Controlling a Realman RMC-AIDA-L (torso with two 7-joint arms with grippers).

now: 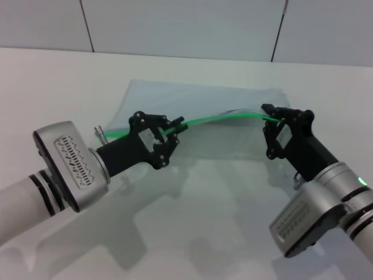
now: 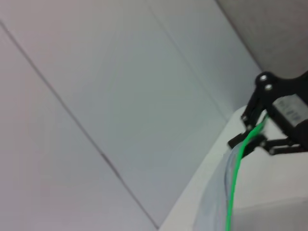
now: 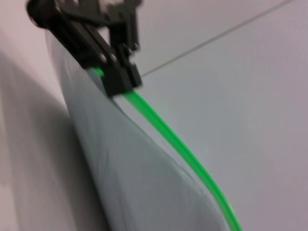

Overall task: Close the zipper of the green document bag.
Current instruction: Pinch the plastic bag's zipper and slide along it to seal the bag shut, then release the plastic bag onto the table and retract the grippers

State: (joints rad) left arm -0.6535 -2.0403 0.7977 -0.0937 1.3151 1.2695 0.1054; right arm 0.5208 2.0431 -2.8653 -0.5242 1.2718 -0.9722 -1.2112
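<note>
Head view shows the green document bag (image 1: pixel 204 125) lying on the white table (image 1: pixel 52 87), its near long edge raised off the surface between the two grippers. The zipper (image 1: pixel 221 118) runs along that edge as a thin bright green line that arches gently upward. The left gripper (image 1: pixel 170 135) sits partway along the strip, its black fingers pinched together on the zipper, with the bag's body spreading away toward 12 o'clock from it. The right gripper (image 1: pixel 274 119) is at the 3 o'clock end, its fingers likewise clamped on the zipper near the bag's corner. The slider cannot be made out.

From the left wrist view, the zipper (image 2: pixel 236 178) leads away to the right gripper (image 2: pixel 250 137), which has it nipped between its tips. From the right wrist view, the zipper (image 3: pixel 178 144) runs to the left gripper (image 3: pixel 118 79), closed on the strip, with the bag (image 3: pixel 139 183) hanging below it.
</note>
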